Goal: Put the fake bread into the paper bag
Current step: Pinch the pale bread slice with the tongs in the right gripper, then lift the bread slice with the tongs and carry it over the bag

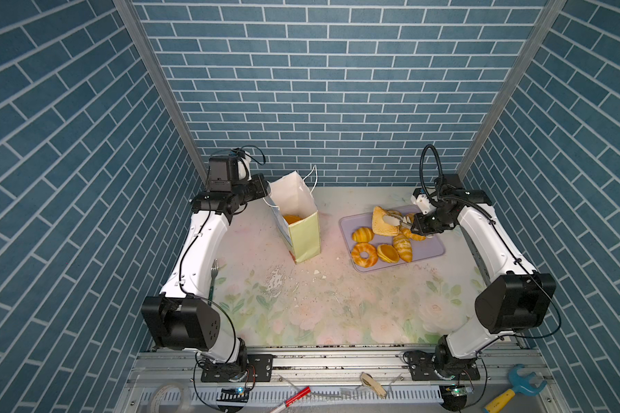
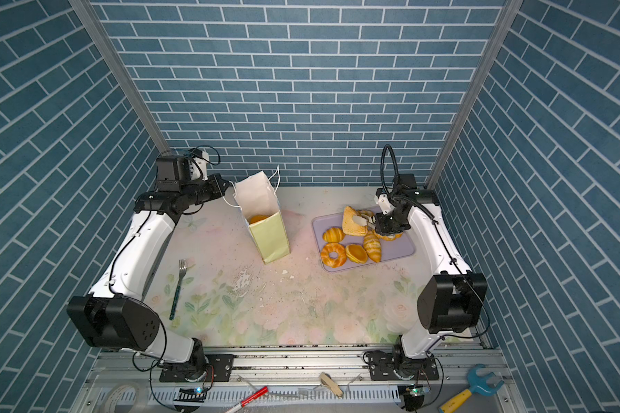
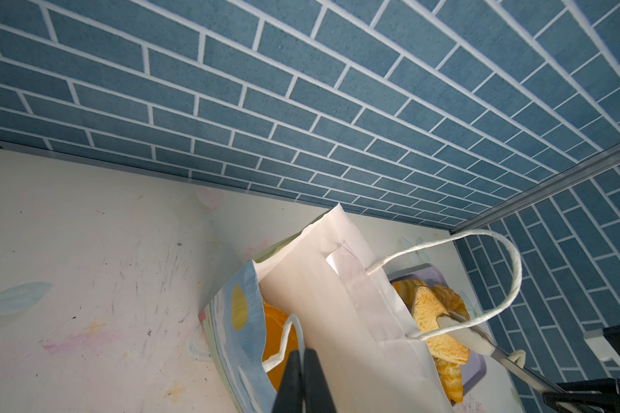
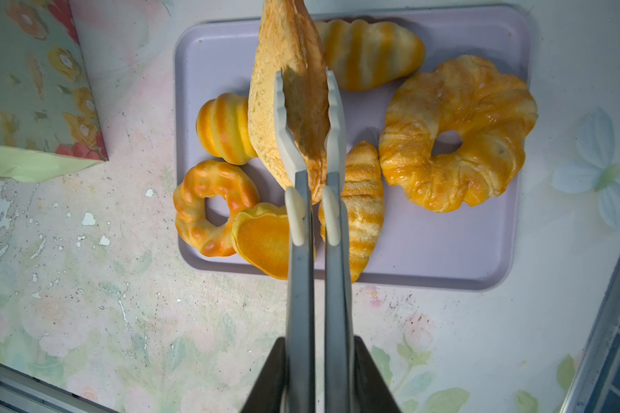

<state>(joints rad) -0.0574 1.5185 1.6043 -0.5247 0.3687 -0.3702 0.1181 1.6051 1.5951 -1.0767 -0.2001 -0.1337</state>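
The paper bag (image 1: 303,232) (image 2: 271,236) stands open at the back middle, with one orange pastry (image 1: 292,219) (image 3: 276,329) inside. My left gripper (image 1: 267,193) (image 3: 304,357) is shut on its white cord handle (image 3: 294,329) at the bag's left rim. My right gripper (image 1: 417,226) (image 4: 317,348) is shut on grey tongs (image 4: 299,286). The tongs clamp the tan triangular slice (image 1: 382,223) (image 4: 265,107), which is lifted on edge above the lavender tray (image 1: 434,248) (image 4: 444,250). A ring doughnut (image 1: 364,254), disc bun (image 1: 388,253), croissants (image 1: 403,246) and a small bun (image 1: 362,235) lie on the tray.
A fork (image 2: 178,286) lies on the floral mat beside the left arm. White flakes (image 1: 276,282) are scattered mid-table. On the front rail lie a tape roll (image 1: 169,395), a red pen (image 1: 296,395) and a toy wrench (image 1: 516,388). Brick walls enclose three sides.
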